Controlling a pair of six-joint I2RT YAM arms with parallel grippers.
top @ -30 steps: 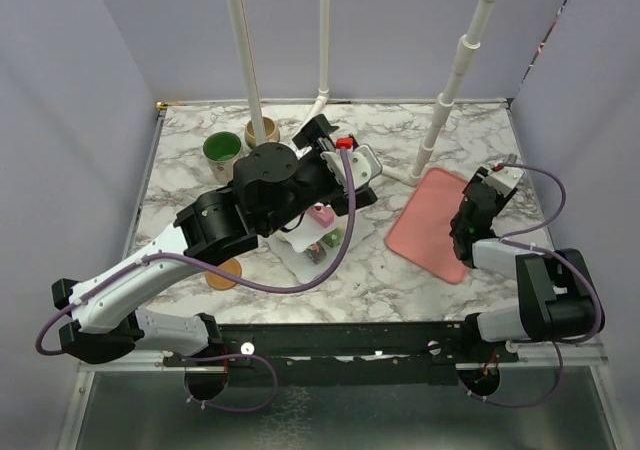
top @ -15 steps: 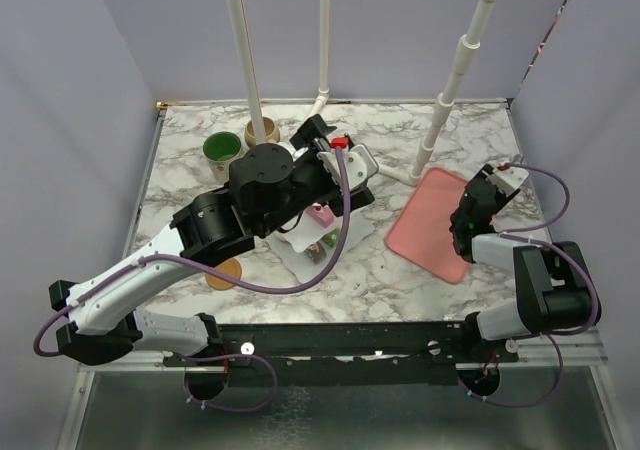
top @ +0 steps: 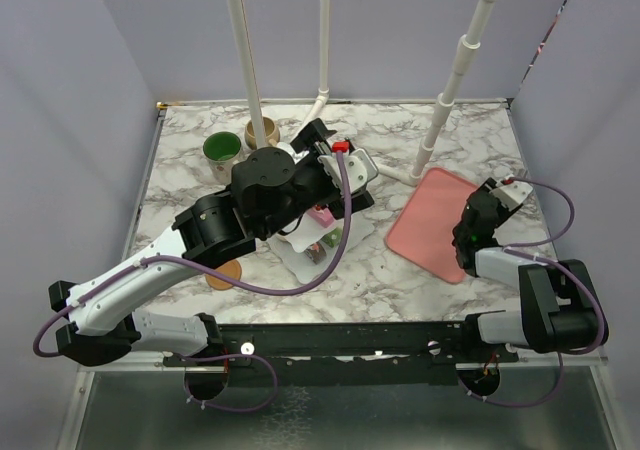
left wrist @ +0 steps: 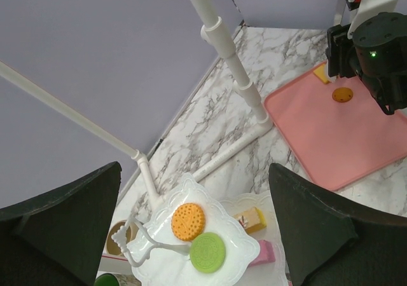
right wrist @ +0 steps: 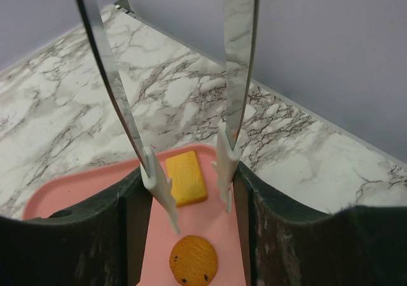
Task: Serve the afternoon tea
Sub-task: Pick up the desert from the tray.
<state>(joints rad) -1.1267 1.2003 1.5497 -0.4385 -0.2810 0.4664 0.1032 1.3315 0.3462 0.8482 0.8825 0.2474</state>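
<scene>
We find the left gripper (left wrist: 194, 168) poised above the white tiered stand (left wrist: 236, 248) in the middle of the desk (top: 400, 270). Its fingers are spread wide and nothing is between them. On the stand's top plate we note an orange round biscuit (left wrist: 188, 221) and a green round biscuit (left wrist: 207, 252) lying just beside each other. On the plate below, a yellow pastry (left wrist: 252, 219) and a pink pastry (left wrist: 266, 253) show past the upper plate's edge.

The right gripper (right wrist: 188, 190) is over the far right corner of the flat pink tray (top: 430, 235), which lies on the right side of the desk. We see it pinching a pair of metal tongs (right wrist: 236, 57) by the arms. The tongs' white tips stand apart and hold nothing. A yellow rectangular biscuit (right wrist: 185, 178) lies on the tray between those tips. A round chip cookie (right wrist: 193, 260) lies on the tray just near of it, apart from the tips.

At the far left of the desk we record the green-lined mug (top: 221, 150) and the beige mug (top: 262, 130), both upright and near each other. One round brown coaster (top: 226, 272) lies on the near left, partly covered by the left arm.
</scene>
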